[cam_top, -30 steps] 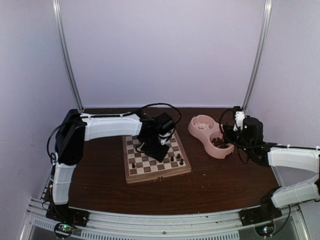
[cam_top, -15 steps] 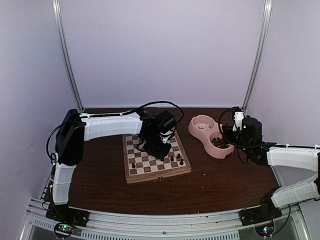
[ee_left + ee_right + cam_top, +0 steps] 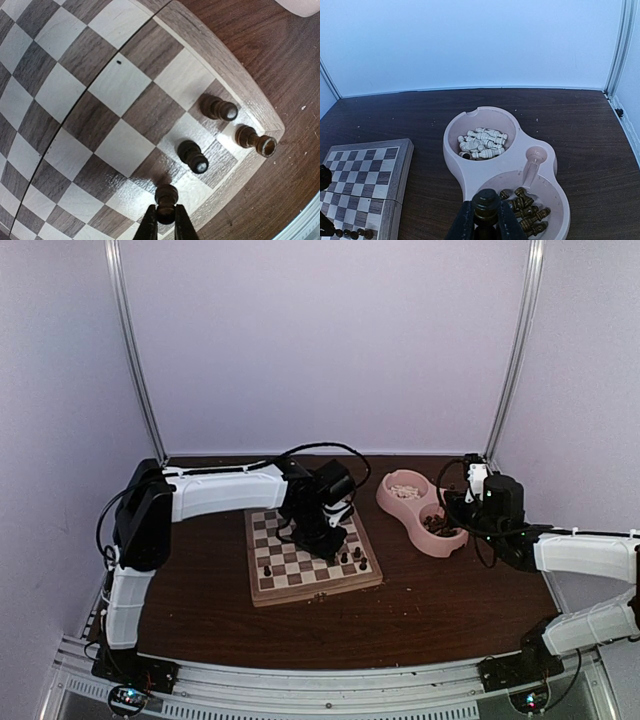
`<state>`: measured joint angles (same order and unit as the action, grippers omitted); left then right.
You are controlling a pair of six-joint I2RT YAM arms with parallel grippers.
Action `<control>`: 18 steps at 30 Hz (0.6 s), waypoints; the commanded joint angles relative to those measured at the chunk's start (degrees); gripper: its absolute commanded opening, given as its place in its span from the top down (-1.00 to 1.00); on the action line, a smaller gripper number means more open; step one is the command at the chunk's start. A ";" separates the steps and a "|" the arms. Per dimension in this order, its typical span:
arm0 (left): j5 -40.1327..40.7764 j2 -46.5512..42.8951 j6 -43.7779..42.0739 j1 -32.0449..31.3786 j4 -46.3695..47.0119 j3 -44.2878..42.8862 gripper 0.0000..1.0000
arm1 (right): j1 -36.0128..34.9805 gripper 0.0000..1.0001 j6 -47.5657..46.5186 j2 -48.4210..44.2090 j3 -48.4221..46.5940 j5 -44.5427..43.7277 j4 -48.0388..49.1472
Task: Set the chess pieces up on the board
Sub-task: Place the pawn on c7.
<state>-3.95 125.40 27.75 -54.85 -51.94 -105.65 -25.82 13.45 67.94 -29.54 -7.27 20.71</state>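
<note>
The board [image 3: 290,565] lies mid-table with a few dark chess pieces [image 3: 358,559] near its right corner. In the left wrist view my left gripper [image 3: 165,212] is shut on a dark chess piece [image 3: 166,195] over a square near the board's edge [image 3: 235,80]. Three more dark pieces [image 3: 192,156] [image 3: 219,107] [image 3: 256,140] are on squares close by. My right gripper [image 3: 485,215] is shut on another dark piece [image 3: 486,202], held above the pink double bowl [image 3: 470,175].
The pink bowl [image 3: 400,502] sits right of the board. Its far cup holds cream-white pieces [image 3: 482,142] and its near cup holds several dark ones [image 3: 527,212]. One dark piece [image 3: 267,570] is near the board's left front. Bare brown table [image 3: 440,600] surrounds everything.
My left gripper's fingers have closed onto the dark piece by the board's right edge, and its wrist has shifted slightly. The right arm has stayed still.
</note>
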 commanded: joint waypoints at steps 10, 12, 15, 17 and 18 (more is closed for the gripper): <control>-0.38 2.41 -0.59 -0.35 1.46 -2.38 0.81 | 0.25 0.94 0.30 -0.04 -1.46 0.71 -0.16; 0.04 2.61 -0.63 -0.31 1.39 -2.64 0.80 | 0.25 0.94 0.35 0.00 -1.45 0.71 -0.16; 0.78 2.78 -0.83 -0.33 1.34 -2.97 0.79 | 0.25 0.94 0.35 -0.12 -1.40 0.76 -0.19; 0.96 2.90 -0.85 -0.32 1.38 -3.00 0.78 | 0.25 0.94 0.35 -0.09 -1.44 0.81 -0.20; 1.08 2.86 -0.94 -0.34 1.33 -3.11 0.79 | 0.25 0.94 0.35 -0.06 -1.40 0.78 -0.17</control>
<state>-3.92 127.31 27.59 -54.87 -51.88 -106.89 -25.85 13.47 67.94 -29.56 -7.22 20.32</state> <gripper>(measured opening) 0.109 0.141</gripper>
